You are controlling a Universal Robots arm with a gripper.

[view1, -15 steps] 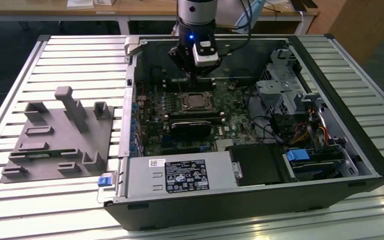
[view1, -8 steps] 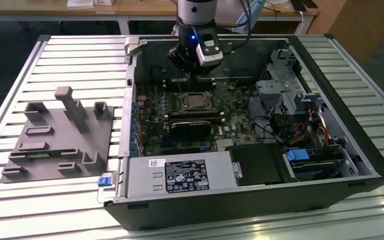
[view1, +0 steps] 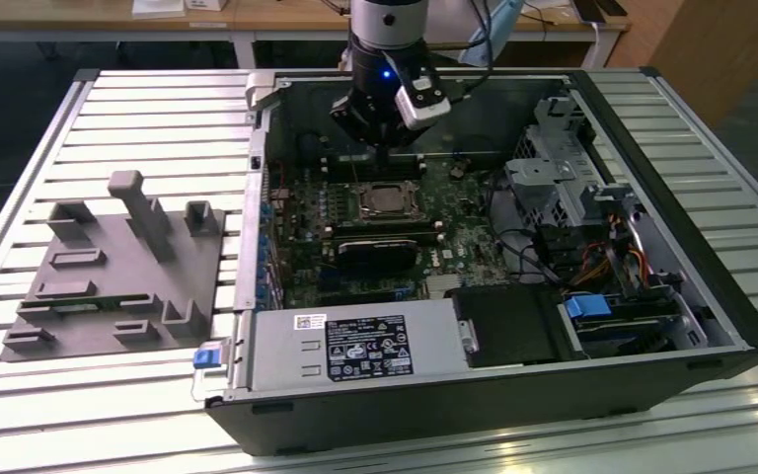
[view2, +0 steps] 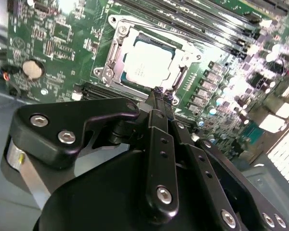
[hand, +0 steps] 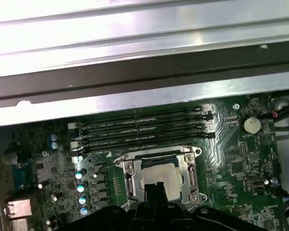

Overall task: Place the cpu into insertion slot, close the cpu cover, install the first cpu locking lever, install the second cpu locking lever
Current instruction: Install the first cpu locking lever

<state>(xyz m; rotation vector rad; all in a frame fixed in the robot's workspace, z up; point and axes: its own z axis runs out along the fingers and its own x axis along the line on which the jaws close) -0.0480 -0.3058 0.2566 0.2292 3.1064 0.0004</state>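
The cpu (view1: 386, 201) lies flat in the insertion slot (view1: 364, 190) on the green board, its silver top facing up. The silvery cpu cover (view2: 116, 52) sits down around the cpu (view2: 147, 65), which shows through its square window. My gripper (view1: 382, 148) hangs just above the socket, on its far side in the exterior view. In both wrist views my gripper (view2: 159, 92) is shut with nothing between its black fingers, the tips over the socket's edge. The first wrist view has the cpu (hand: 159, 174) and cover (hand: 129, 179) right ahead of my gripper (hand: 156, 188). How the locking levers stand I cannot tell.
Long black memory slots (hand: 144, 127) run beside the socket. A black block (view1: 376, 252) lies nearer in the case, with the power supply (view1: 352, 346) in front. A drive cage and cables (view1: 564, 197) fill the exterior view's right. A grey fixture (view1: 115, 267) sits outside the case.
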